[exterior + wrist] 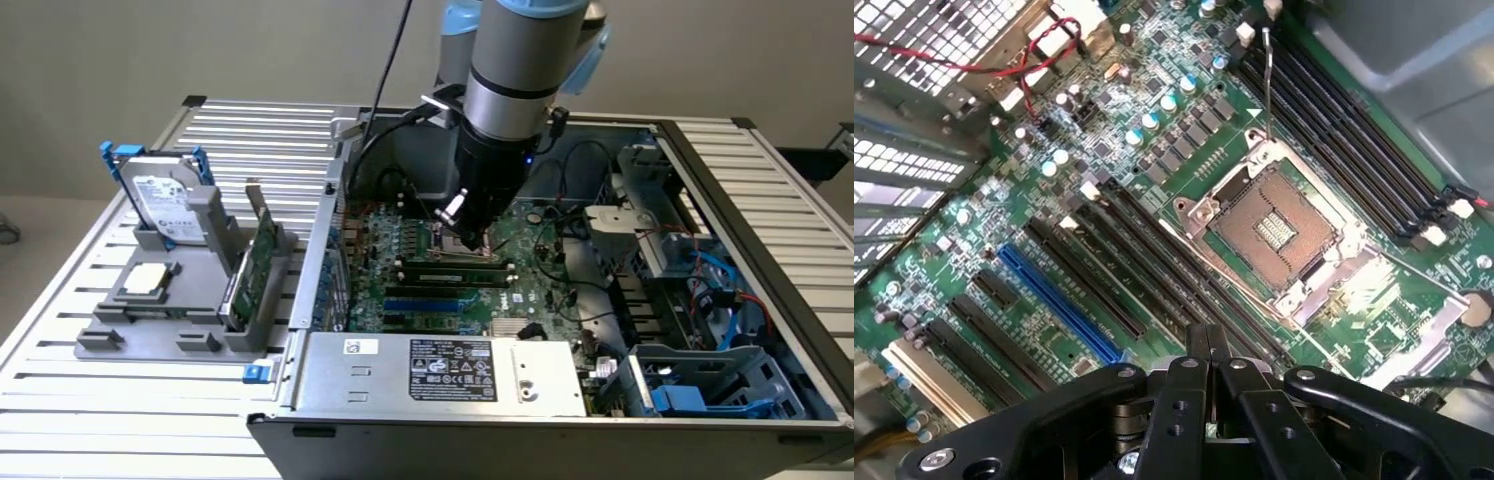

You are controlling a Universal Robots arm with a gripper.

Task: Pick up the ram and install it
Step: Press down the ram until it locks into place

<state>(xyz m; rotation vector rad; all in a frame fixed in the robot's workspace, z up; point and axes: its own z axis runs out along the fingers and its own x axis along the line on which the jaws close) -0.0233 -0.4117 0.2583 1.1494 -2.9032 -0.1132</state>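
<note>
the gripper [1209, 345] is squeezed tight with its fingers together, low over the motherboard [1154, 150] by the empty processor socket [1274, 225].

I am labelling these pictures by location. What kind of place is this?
Probably a robotics lab or test bench for computer assembly. An open PC case lies on a slatted metal table, a robot arm reaches over its motherboard, and spare parts stand in a grey holder beside it.
</note>
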